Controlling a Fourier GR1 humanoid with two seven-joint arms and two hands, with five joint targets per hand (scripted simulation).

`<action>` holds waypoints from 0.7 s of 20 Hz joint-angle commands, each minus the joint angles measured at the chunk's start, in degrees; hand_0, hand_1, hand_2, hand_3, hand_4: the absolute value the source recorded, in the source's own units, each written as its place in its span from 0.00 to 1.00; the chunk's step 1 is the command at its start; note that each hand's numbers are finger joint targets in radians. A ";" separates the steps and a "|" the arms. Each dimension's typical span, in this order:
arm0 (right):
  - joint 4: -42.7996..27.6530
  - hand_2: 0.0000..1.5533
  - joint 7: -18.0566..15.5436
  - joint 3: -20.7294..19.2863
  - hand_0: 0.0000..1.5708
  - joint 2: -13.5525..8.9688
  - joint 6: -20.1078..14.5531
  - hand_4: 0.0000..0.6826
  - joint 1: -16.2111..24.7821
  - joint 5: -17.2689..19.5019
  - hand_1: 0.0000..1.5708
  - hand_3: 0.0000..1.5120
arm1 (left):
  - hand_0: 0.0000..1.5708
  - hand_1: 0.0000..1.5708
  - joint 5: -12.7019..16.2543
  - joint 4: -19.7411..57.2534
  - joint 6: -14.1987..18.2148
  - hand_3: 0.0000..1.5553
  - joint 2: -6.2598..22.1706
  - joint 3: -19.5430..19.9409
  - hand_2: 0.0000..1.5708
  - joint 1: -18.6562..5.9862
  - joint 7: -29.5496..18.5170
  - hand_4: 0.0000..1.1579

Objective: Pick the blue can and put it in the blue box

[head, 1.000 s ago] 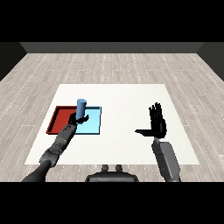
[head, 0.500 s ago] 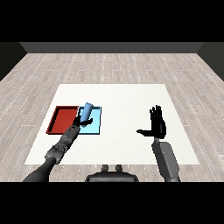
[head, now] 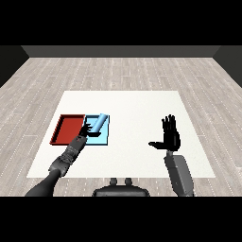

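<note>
- Over the light blue tray [head: 103,138], the blue can [head: 98,124] leans tilted, its top end toward the far right and its lower end toward the left hand [head: 86,133].
- The left hand sits at the can's lower left end, with black fingers against it; whether those fingers wrap the can or have let go of it I cannot tell.
- The can's body lies across the tray's far half, within the tray's outline as seen from the head view (whether it touches the tray floor is not clear).
- The left forearm [head: 66,158] runs in from the lower left corner and crosses the near edge of the two trays where they meet.
- The red tray [head: 67,129] lies just left of the light blue one, the two touching side by side on the white worktop [head: 132,108].
- The right hand [head: 170,137] is well apart from the trays, on the right side of the worktop, raised with fingers straight and pointing up and the thumb spread out to the left; it grasps nothing.
- The right forearm [head: 179,172] rises from the lower right up to that released hand.
- Beyond the worktop lies a pale planked floor [head: 123,73].
</note>
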 commanded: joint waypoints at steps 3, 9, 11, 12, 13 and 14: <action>-3.58 0.00 4.71 -0.11 0.00 -0.73 -2.13 0.00 -1.59 0.03 0.00 0.00 | 0.00 0.00 2.66 -1.39 11.94 0.00 -0.11 3.74 0.00 4.29 -6.34 0.00; 0.29 0.00 0.71 -0.21 0.00 0.14 0.95 0.00 -1.42 -0.12 0.00 0.00 | 0.00 0.00 7.31 -15.96 14.63 0.00 0.34 9.09 0.00 5.87 -25.74 0.00; -0.68 0.00 2.62 -1.72 0.00 -0.71 0.59 0.00 -3.12 -1.67 0.00 0.00 | 0.00 0.00 8.71 -21.03 7.24 0.00 0.39 9.69 0.00 8.20 -31.91 0.00; -2.35 0.00 2.79 -0.65 0.00 -0.24 0.84 0.00 -1.04 -1.61 0.00 0.00 | 0.00 0.00 8.34 -23.10 7.80 0.00 -1.75 8.84 0.00 7.12 -32.02 0.00; -1.16 0.00 2.26 0.34 0.00 1.22 -0.40 0.00 -1.38 -0.56 0.00 0.00 | 0.00 0.00 8.67 -26.19 5.93 0.00 -2.33 8.54 0.00 10.95 -36.64 0.00; -1.28 0.00 2.38 0.86 0.00 0.02 0.10 0.00 -0.51 0.74 0.00 0.00 | 0.00 0.00 8.79 -28.99 3.84 0.00 -1.55 7.96 0.00 10.85 -36.43 0.00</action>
